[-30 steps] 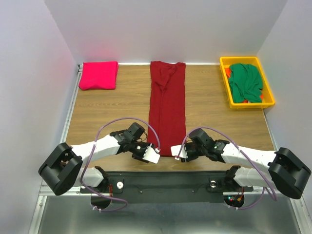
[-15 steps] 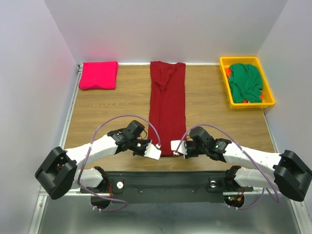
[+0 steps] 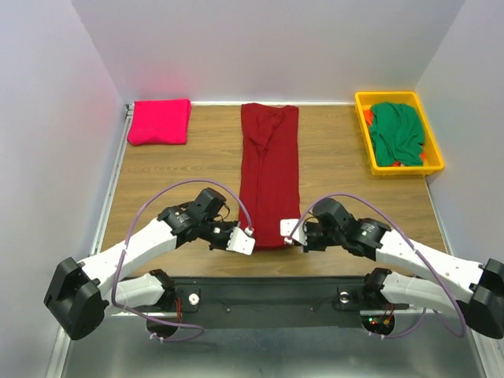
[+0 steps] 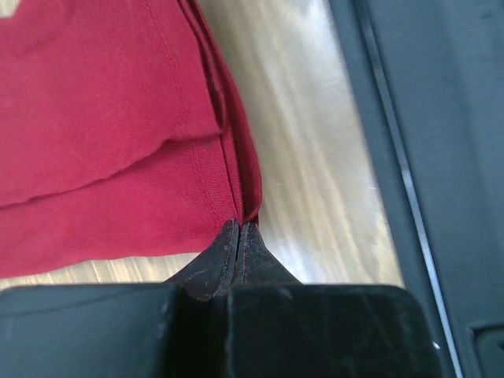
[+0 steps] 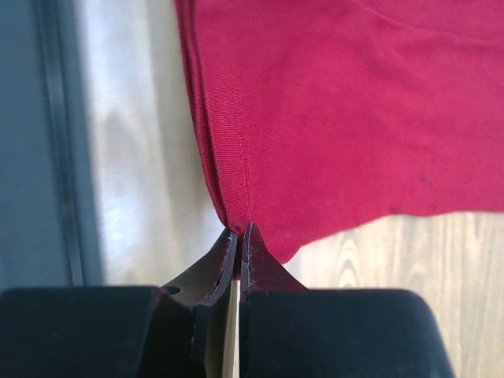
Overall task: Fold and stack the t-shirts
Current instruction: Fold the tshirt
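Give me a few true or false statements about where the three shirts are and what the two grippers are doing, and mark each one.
1. The maroon shirt lies as a long narrow strip down the middle of the table. True.
2. Both grippers hang open above it. False: the left gripper and right gripper are each shut on a near corner of it.
3. The pink shirt sits in the yellow bin. False: it lies folded at the table's far left corner.
4. The green shirt lies crumpled in the bin. True.
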Available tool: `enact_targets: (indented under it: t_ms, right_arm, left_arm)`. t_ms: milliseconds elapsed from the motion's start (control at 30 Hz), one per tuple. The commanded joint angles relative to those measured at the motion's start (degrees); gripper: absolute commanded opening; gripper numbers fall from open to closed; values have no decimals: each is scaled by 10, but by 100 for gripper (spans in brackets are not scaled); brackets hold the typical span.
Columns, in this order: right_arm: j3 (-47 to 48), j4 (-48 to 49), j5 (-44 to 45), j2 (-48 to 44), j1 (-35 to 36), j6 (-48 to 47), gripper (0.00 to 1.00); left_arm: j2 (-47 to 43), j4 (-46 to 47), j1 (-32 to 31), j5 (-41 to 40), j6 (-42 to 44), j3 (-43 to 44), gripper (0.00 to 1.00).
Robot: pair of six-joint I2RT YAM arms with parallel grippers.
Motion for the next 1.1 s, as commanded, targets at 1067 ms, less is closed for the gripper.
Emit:
enact_targets:
  t_ms: [1067]
  right_arm:
    - [354, -5, -179, 390, -294, -292, 1]
  left_arm:
    - [336, 37, 173, 37, 63, 346, 0]
